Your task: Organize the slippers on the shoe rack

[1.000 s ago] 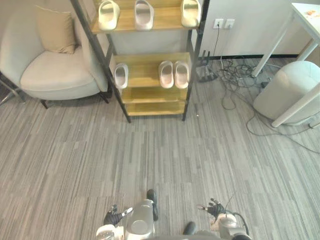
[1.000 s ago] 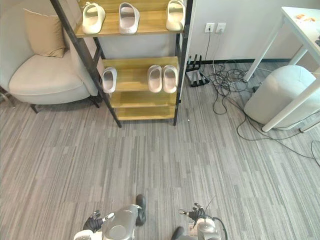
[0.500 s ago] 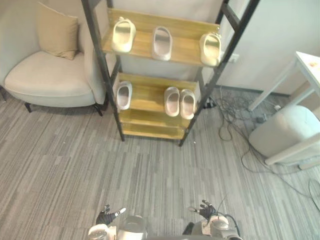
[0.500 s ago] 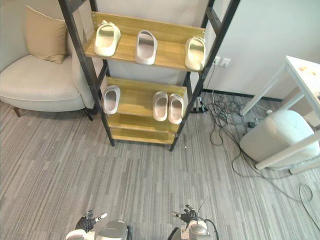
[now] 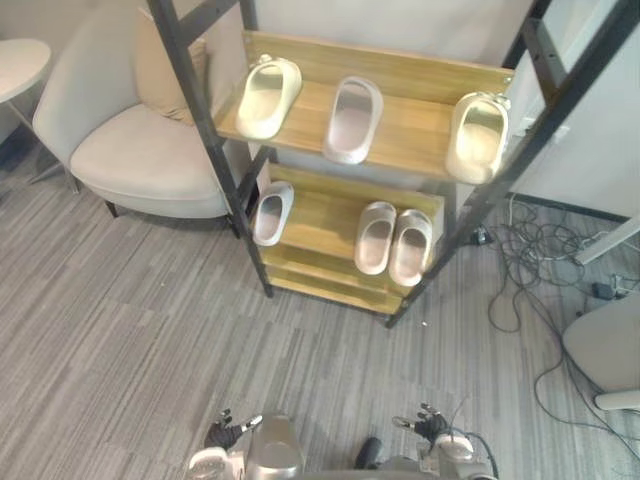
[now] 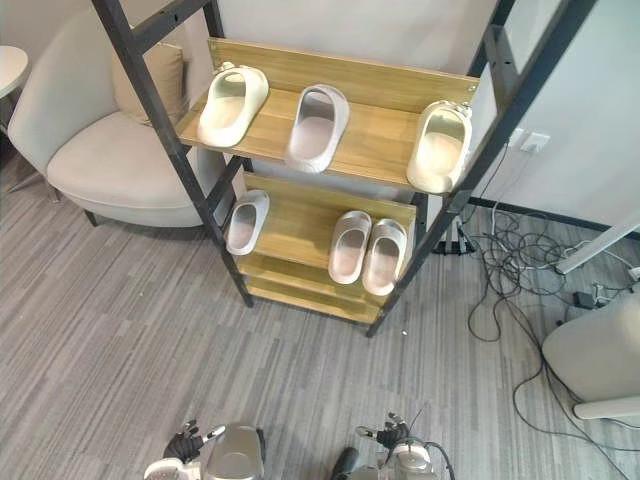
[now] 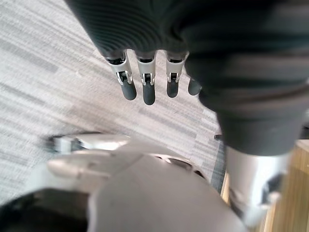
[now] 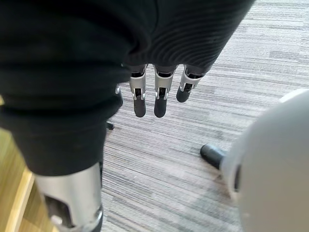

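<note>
My left hand (image 7: 147, 92) and right hand (image 8: 161, 104) hang relaxed and empty. The slippers (image 6: 318, 125) look light and squashy; I'd pinch one across its upper.

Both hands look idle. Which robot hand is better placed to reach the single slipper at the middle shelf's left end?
Probably the left robot hand: it hangs open and empty on the same side as the single slipper. The right robot hand, also open, is over toward the pair.
</note>
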Robot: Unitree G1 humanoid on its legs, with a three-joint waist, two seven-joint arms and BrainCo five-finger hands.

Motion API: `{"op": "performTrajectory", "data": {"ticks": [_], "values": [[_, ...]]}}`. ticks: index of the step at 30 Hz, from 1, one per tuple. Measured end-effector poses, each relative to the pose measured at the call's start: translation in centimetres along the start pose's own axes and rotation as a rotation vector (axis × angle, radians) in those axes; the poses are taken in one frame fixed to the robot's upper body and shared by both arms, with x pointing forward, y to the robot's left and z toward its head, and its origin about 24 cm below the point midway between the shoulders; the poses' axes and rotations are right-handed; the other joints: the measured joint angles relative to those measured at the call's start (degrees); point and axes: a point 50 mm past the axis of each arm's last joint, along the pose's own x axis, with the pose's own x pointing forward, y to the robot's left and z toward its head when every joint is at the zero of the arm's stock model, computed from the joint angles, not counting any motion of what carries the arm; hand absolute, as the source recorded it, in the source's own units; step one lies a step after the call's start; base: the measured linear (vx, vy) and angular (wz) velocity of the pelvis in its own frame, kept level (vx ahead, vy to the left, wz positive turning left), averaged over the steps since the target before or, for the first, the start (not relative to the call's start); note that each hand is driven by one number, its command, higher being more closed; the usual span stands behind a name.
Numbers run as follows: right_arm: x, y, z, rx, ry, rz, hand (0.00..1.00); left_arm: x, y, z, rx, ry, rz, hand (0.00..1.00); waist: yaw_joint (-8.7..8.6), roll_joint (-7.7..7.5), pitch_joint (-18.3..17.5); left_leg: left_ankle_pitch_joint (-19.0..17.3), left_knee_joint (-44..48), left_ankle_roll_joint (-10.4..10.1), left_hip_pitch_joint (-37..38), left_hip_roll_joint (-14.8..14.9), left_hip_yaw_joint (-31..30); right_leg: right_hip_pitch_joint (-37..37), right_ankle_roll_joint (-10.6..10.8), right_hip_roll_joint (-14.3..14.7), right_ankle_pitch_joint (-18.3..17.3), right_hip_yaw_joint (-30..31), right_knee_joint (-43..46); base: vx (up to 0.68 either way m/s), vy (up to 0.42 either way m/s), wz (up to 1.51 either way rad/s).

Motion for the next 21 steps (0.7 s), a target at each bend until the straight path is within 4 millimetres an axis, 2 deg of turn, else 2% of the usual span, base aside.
{"op": "performTrajectory", "data": {"ticks": [1,2,3,4,5,7,8,9,11,12,13,14,15,16,17,18,19,20,21], "values": [[0.0,-0.2,-0.2,0.005,0.005,-0.006,0.00,0.0,-0.1,0.0,0.007,0.002,-0.005,0.00,-0.03,0.37,0.1,7.5,-6.2,-0.3,1.4,-1.1,-0.5,0.9,2.6,-0.5,-0.4,0.2,-0.1,0.21,0.294,0.05],[-0.1,0.4,-0.3,0.009,0.007,0.006,0.00,0.1,0.3,0.3,0.016,-0.005,0.003,0.00,0.02,-0.99,0.3,8.1,-8.0,0.1,2.6,-2.6,0.2,1.4,3.0,-1.7,-0.3,0.5,-0.7,0.20,0.245,0.21],[-0.2,1.5,-0.4,0.016,0.009,0.035,0.00,0.2,1.1,0.6,0.033,-0.019,0.018,0.00,-0.01,-3.28,0.2,8.9,-10.8,0.9,3.6,-5.2,0.5,1.7,3.6,-3.3,0.3,-0.5,-1.8,0.16,0.141,0.27],[-0.2,1.9,-0.4,0.021,0.008,0.043,0.00,0.3,1.4,0.9,0.046,-0.024,0.022,0.00,0.04,-4.50,0.3,8.9,-10.9,1.1,3.7,-6.4,0.8,2.2,3.7,-4.3,0.2,-1.7,-2.1,0.21,0.143,0.29],[-0.2,2.0,-0.1,0.024,0.001,0.046,0.00,0.3,1.5,1.0,0.049,-0.025,0.024,0.00,0.05,-4.89,0.4,8.6,-10.4,1.5,3.6,-7.1,0.7,2.8,3.9,-4.9,0.3,-2.0,-2.4,0.18,0.125,0.22],[-0.1,2.1,0.4,0.027,-0.021,0.046,0.00,0.3,1.4,1.1,0.056,-0.028,0.018,0.00,0.11,-5.00,0.4,6.6,-7.9,2.7,3.9,-8.1,0.5,4.2,5.0,-5.7,1.1,-2.2,-2.7,0.16,0.142,0.09],[-0.1,2.0,0.5,0.026,-0.026,0.045,0.00,0.3,1.4,0.9,0.054,-0.020,0.016,0.00,0.15,-4.45,0.4,3.9,-6.3,3.0,4.3,-7.9,0.3,4.4,5.9,-6.0,0.3,-1.9,-0.4,0.09,0.097,-0.16],[-0.1,2.0,0.6,0.025,-0.030,0.046,0.00,0.3,1.3,0.8,0.053,-0.017,0.014,0.00,0.26,-4.24,0.5,3.2,-5.8,3.2,4.8,-7.8,0.4,3.8,6.1,-6.5,-0.5,-1.5,1.7,0.10,0.148,-0.36],[-0.2,2.1,0.4,0.022,-0.024,0.053,0.00,0.1,1.4,-0.1,0.056,0.013,0.012,0.00,0.21,-3.88,0.8,0.8,-6.1,3.0,8.1,-6.9,2.0,-3.4,4.9,-10.5,-2.0,1.5,20.1,0.06,0.153,-0.40],[-0.2,2.1,0.3,0.021,-0.023,0.056,0.00,0.1,1.4,-0.2,0.056,0.017,0.010,0.00,0.17,-4.00,0.8,0.7,-6.2,3.1,8.7,-7.0,2.2,-4.5,4.5,-11.2,-1.8,1.8,22.9,0.03,0.097,-0.28],[-0.3,2.1,0.1,0.020,-0.016,0.057,0.00,0.0,1.7,-0.5,0.065,0.026,0.009,0.00,0.15,-4.29,1.1,0.3,-6.9,3.8,11.1,-7.7,3.1,-7.4,2.2,-14.2,-0.9,2.2,31.2,0.05,0.060,-0.18],[-0.3,2.1,0.0,0.020,-0.013,0.058,0.00,-0.1,2.0,-0.7,0.068,0.034,0.015,0.00,0.01,-4.86,0.9,-0.2,-7.4,4.4,13.1,-8.0,3.5,-8.3,1.0,-15.0,-2.0,2.0,34.4,0.07,0.048,-0.17],[-0.3,2.1,-0.2,0.020,-0.008,0.059,0.00,-0.1,2.1,-0.8,0.070,0.034,0.016,0.00,-0.09,-5.01,0.8,-0.5,-7.6,4.5,13.7,-8.0,3.4,-8.3,1.2,-14.7,-3.2,1.5,34.6,0.08,0.011,-0.01],[-0.3,2.1,-0.2,0.017,-0.007,0.059,0.00,-0.1,2.1,-0.7,0.070,0.032,0.017,0.00,-0.15,-5.05,0.8,-0.6,-8.3,4.5,15.0,-7.8,3.2,-8.6,1.4,-13.1,-6.2,-0.3,32.7,0.07,-0.031,0.13],[-0.3,2.2,-0.2,0.010,-0.007,0.063,0.00,-0.1,2.1,-0.7,0.070,0.032,0.017,0.00,-0.27,-5.11,0.8,-0.2,-8.8,3.8,15.3,-7.7,3.3,-8.7,1.1,-10.5,-6.6,-1.9,27.3,0.08,-0.077,0.17],[-0.4,2.4,-0.3,0.001,-0.004,0.070,0.00,-0.1,2.3,-0.7,0.072,0.031,0.021,0.00,-0.21,-5.91,0.4,-0.1,-8.7,3.5,15.1,-8.4,3.3,-8.5,-0.1,-8.5,-3.4,-2.4,21.0,0.06,-0.089,0.13],[-0.4,2.4,-0.4,-0.005,0.001,0.072,0.00,-0.1,2.4,-0.7,0.071,0.032,0.024,0.00,-0.20,-6.32,0.4,-0.2,-8.9,3.4,15.1,-9.0,2.9,-8.4,-1.1,-8.1,-4.0,-3.3,18.7,0.14,-0.094,0.04],[-0.4,1.8,-0.9,-0.014,0.018,0.059,0.00,-0.2,1.7,-0.9,0.056,0.037,0.012,0.00,-0.08,-4.70,-0.4,0.0,-9.3,2.7,14.9,-8.3,2.0,-6.1,-0.5,-5.9,-3.2,-4.1,13.0,0.14,-0.059,0.06],[-0.4,1.8,-0.9,-0.015,0.019,0.057,0.00,-0.2,1.5,-0.9,0.062,0.038,0.006,0.00,-0.16,-4.11,-0.7,0.3,-9.8,2.6,14.7,-8.1,1.7,-5.4,-0.3,-5.0,-2.4,-4.4,10.8,0.19,-0.065,0.02]]}}
